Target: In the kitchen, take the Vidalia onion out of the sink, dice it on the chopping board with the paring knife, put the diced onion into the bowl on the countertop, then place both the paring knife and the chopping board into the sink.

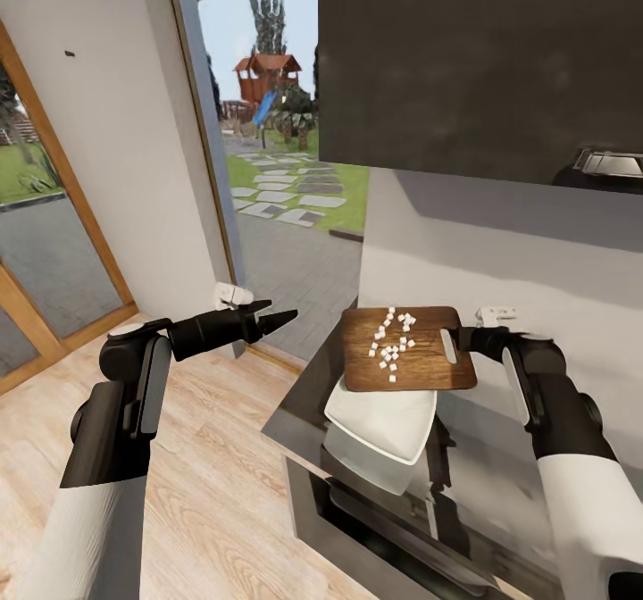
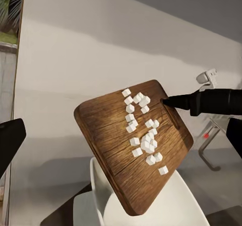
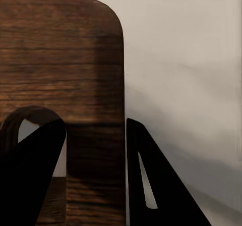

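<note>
A home kitchen beside a large garden window.

A dark cupboard (image 1: 473, 55) hangs over a glossy table (image 1: 304, 412) carrying a white bowl, a chopping board (image 1: 406, 370) held above it (image 1: 384, 426); pale wood floor (image 1: 223, 484); lawn outside.

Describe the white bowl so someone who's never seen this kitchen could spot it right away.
Find the glossy dark countertop below the black upper cabinet, right of the window. At its near corner sits the bowl, directly under the wooden chopping board that the right claw holds up. It is the shallow white dish, square with rounded corners.
</note>
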